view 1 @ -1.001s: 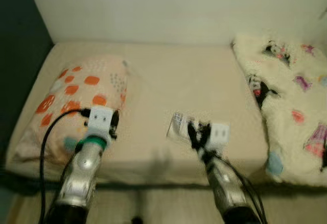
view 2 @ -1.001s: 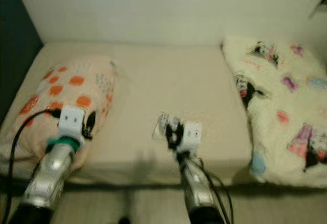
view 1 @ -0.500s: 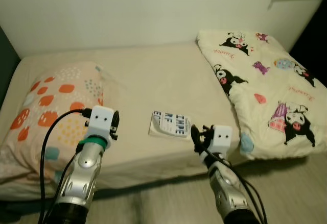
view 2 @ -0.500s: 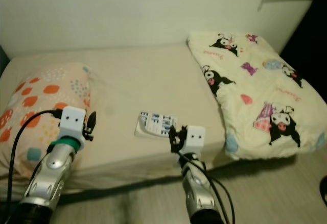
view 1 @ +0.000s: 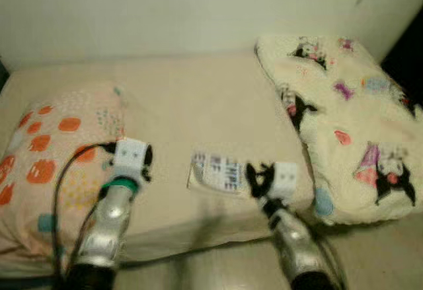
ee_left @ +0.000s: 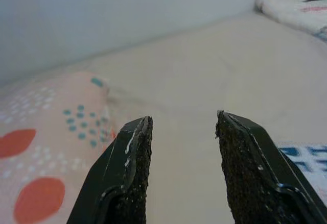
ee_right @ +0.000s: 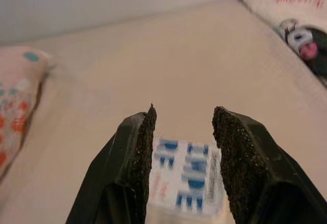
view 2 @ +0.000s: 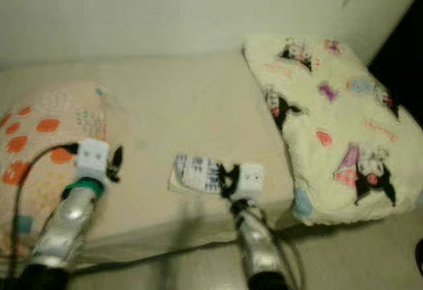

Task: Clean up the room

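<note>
A small white book with blue print lies flat near the front edge of the beige bed. My right gripper hovers open just at the book's right end, and the book lies just beyond its fingers with nothing between them. My left gripper is held open over the bed beside the orange-spotted pillow, empty. The pillow's edge and the book's corner flank the left fingers.
A cream blanket with cartoon prints is heaped on the right side of the bed. A pale wall runs behind the bed. Floor shows below the bed's front edge. A dark gap is at far right.
The camera has shifted and blurred, so the whole scene moved. The right gripper now sits closer to the book's right end. The left gripper has moved too.
</note>
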Tool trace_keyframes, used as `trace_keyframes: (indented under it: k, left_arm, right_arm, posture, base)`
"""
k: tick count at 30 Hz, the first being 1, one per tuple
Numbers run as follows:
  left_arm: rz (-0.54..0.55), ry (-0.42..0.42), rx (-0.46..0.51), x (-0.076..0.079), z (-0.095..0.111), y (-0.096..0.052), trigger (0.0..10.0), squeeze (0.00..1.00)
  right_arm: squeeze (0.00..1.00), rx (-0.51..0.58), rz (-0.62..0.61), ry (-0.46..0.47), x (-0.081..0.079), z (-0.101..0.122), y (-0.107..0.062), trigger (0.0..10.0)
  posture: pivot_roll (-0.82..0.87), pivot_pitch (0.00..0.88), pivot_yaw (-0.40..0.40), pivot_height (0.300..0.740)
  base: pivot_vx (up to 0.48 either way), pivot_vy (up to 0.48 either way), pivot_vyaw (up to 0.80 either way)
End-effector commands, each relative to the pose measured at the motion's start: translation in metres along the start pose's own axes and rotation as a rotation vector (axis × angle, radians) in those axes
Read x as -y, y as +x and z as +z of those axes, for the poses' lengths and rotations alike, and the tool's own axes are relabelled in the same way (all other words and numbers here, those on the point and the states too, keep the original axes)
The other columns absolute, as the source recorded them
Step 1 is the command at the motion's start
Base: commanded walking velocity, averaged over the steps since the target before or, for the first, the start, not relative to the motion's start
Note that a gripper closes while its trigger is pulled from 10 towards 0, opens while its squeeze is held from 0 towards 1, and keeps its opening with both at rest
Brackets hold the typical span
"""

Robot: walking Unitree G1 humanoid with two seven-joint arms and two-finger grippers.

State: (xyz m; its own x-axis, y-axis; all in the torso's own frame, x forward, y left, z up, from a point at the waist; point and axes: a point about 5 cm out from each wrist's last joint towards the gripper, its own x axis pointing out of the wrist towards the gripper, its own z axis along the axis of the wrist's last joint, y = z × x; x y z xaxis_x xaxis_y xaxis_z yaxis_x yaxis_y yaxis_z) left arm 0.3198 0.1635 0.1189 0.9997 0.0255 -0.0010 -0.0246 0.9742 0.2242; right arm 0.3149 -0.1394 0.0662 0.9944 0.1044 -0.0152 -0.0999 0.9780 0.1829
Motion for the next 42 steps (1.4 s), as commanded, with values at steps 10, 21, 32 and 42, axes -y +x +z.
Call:
trace_keyframes:
  k: [10,21,32,42]
  left_arm:
    - [-0.092,-0.061,-0.051,0.012,-0.017,-0.009,10.0,0.00]
    - [-0.264,-0.106,-0.251,0.047,-0.081,-0.043,10.0,0.00]
    - [-0.177,-0.055,-0.291,0.036,-0.093,-0.052,10.0,0.00]
    - [-0.120,0.052,-0.176,0.002,-0.074,-0.033,10.0,0.00]
  right_arm:
    - [0.00,-0.052,0.003,-0.010,-0.001,-0.013,-0.006,10.0]
    - [0.00,-0.204,-0.085,-0.215,0.045,-0.038,-0.031,10.0]
    - [0.00,-0.257,-0.006,-0.201,0.033,-0.046,-0.028,10.0]
    - [0.00,-0.280,0.022,-0.141,0.025,-0.056,-0.035,10.0]
  posture:
    - [0.02,0.000,0.019,0.740]
    - [-0.02,0.034,-0.054,0.740]
    - [0.04,0.033,-0.082,0.740]
    - [0.02,0.053,-0.021,0.740]
  base:
    - [0.000,0.000,0.00]
    - [0.000,0.000,0.00]
    - [0.000,0.000,0.00]
    - [0.000,0.000,0.00]
